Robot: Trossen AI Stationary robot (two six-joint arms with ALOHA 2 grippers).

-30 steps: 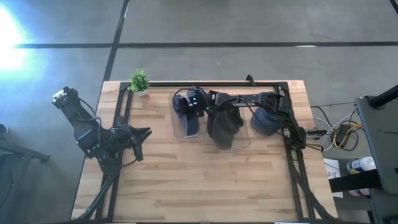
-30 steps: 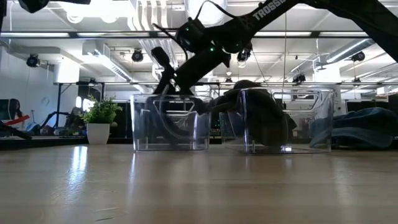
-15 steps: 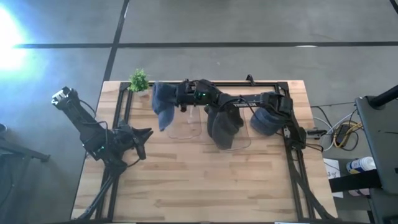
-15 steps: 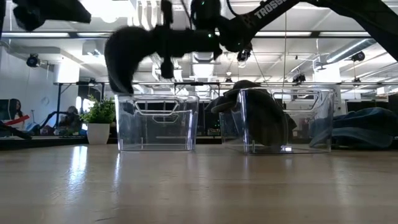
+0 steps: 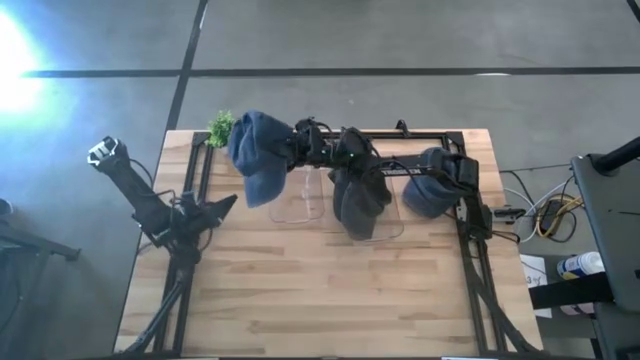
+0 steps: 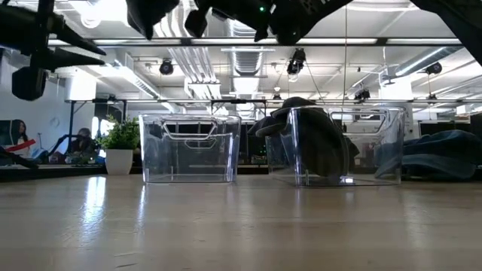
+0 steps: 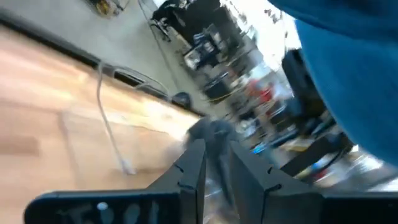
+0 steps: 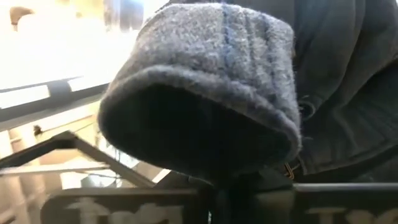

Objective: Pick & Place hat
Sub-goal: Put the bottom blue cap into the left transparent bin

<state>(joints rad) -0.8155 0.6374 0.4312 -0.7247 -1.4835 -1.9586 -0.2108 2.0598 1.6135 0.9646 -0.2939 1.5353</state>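
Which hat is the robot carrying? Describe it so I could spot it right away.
Look at the far edge of the table, just left of the two clear bins. The blue hat hangs in the air from the right gripper; the other hats lie in a bin or on the table.

Hat (image 8: 205, 87): blue-grey woven cloth, fuzzy, matt. Bins (image 6: 190, 148): clear glossy plastic. Table (image 5: 330, 290): pale wood planks, smooth, slight sheen. Frame (image 5: 478, 270): black matt metal. Fingers (image 7: 193, 171): dark matt plastic.

Blue hat (image 5: 256, 155) held above empty clear plastic bin (image 5: 301, 196); second clear bin (image 5: 383, 226) right; small potted plant (image 5: 222, 129) left.
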